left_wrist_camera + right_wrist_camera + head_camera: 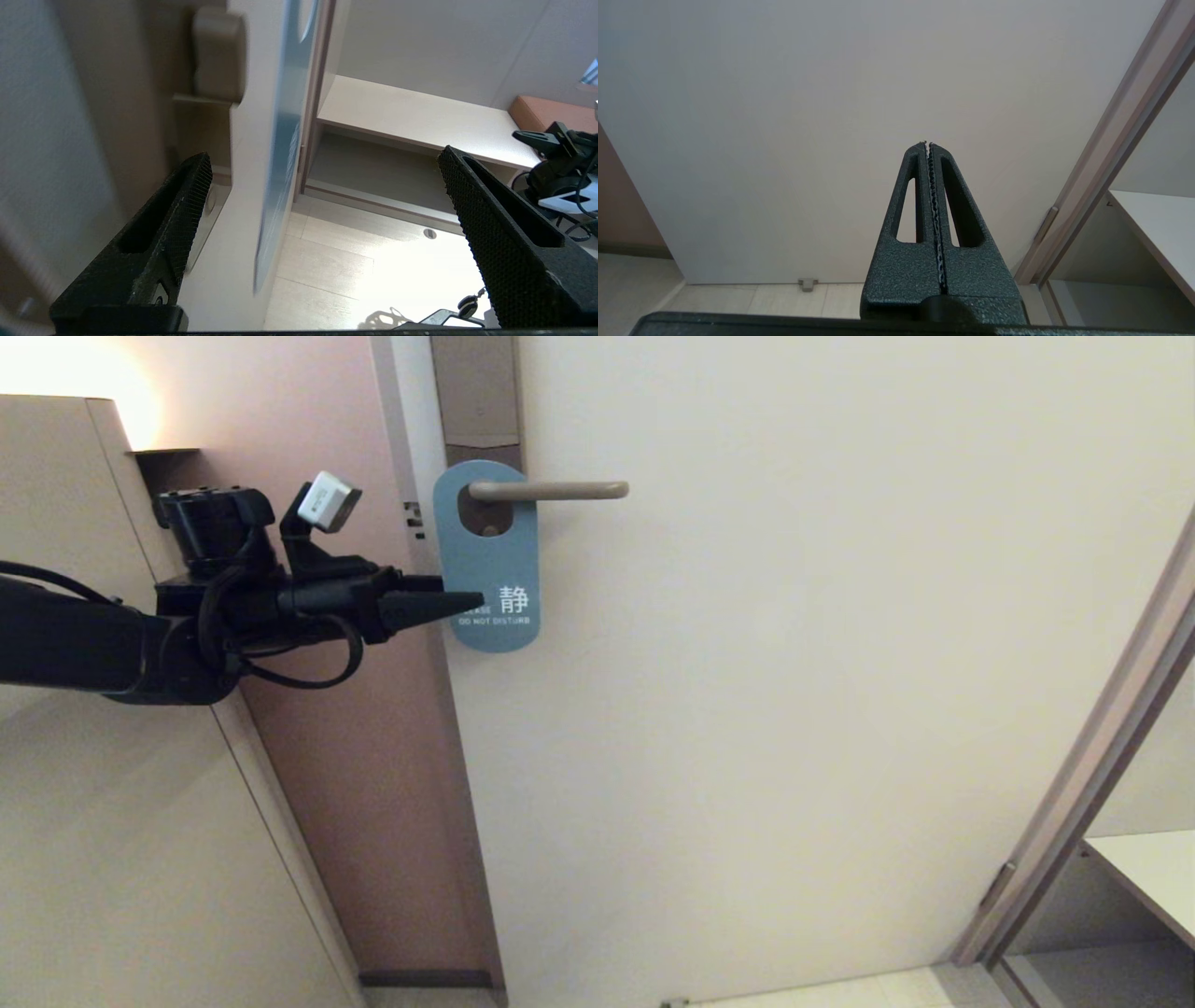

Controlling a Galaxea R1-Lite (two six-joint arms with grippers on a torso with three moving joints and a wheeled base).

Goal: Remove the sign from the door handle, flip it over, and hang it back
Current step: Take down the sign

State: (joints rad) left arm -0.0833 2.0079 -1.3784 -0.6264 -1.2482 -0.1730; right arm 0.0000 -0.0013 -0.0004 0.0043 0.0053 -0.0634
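Your left end effector [462,602] has its rough black pointed fingers [187,196] wide apart around the lower edge of the flat blue sign [487,560]. The sign hangs on the smooth metal door handle [551,490]. Your right end effector [928,144] is pressed together, parked low.

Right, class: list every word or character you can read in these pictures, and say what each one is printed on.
"静": large white character on the blue face of the sign hanging on the handle.
"DO NOT DISTURB": small white line under it, on the sign.
One more small word above that line is mostly hidden behind the left gripper; only "...SE" shows.
In the left wrist view the sign's print is too blurred to read.
Nothing else is readable.
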